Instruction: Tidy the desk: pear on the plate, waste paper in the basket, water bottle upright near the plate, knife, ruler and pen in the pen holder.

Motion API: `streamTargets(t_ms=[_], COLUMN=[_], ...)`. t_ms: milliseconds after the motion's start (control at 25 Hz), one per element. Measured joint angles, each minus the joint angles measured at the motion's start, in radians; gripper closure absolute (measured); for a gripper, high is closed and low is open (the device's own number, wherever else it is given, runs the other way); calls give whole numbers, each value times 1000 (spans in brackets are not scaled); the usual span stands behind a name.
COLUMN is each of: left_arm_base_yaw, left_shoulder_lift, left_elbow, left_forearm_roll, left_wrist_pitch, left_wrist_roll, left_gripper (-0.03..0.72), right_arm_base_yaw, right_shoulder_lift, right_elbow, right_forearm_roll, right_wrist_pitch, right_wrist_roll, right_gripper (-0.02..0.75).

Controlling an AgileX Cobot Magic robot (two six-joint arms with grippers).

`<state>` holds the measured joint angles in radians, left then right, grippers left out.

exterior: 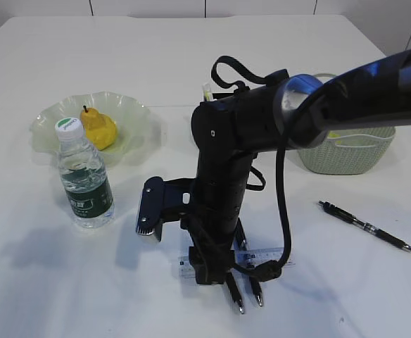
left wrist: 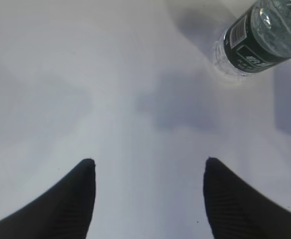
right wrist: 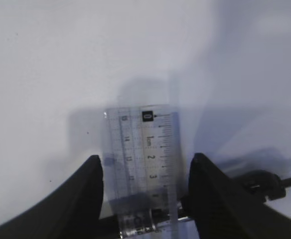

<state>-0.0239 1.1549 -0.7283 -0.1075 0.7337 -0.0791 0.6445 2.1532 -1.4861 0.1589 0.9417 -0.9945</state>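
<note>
We view the desk (exterior: 191, 56) from a slant. The plate (exterior: 131, 113) at rear left holds the pear (exterior: 98, 129), and the water bottle (exterior: 84, 174) stands upright just in front of it; the basket (exterior: 346, 155) sits at right rear, largely behind the right arm (exterior: 360, 91). A pen (exterior: 366, 227) lies loose on the right, well apart from the basket.

The ruler (right wrist: 141, 149) lies flat on the desk directly beneath the right gripper (right wrist: 145, 172). In the right wrist view its long axis runs away from the camera, parallel to the fingers (right wrist: 88, 191), so that its width sits between them with the zero end farthest out. The jaws stand moderately apart, straddling the ruler at either long edge; we cannot tell whether they yet touch it.

The left gripper (left wrist: 148, 172) hangs open and empty over bare desk, the bottle ahead and to its right. We judge the right arm far nearer, and the coming move a closing across the ruler's width.
</note>
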Motion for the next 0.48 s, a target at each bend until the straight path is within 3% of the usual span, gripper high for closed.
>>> streamTargets(t_ms=[480], left_arm_base_yaw=[0], left_shoulder_lift=[0], left_elbow=[0], left_forearm_roll=[0], left_wrist_pitch=[-5], left_wrist_roll=[0], left_gripper=[212], right_arm_base_yaw=[2], right_shoulder_lift=[18], right_elbow=[-2], right_forearm_roll=[-2], right_wrist_pitch=[-6], right_wrist_roll=[2], right_gripper=[341])
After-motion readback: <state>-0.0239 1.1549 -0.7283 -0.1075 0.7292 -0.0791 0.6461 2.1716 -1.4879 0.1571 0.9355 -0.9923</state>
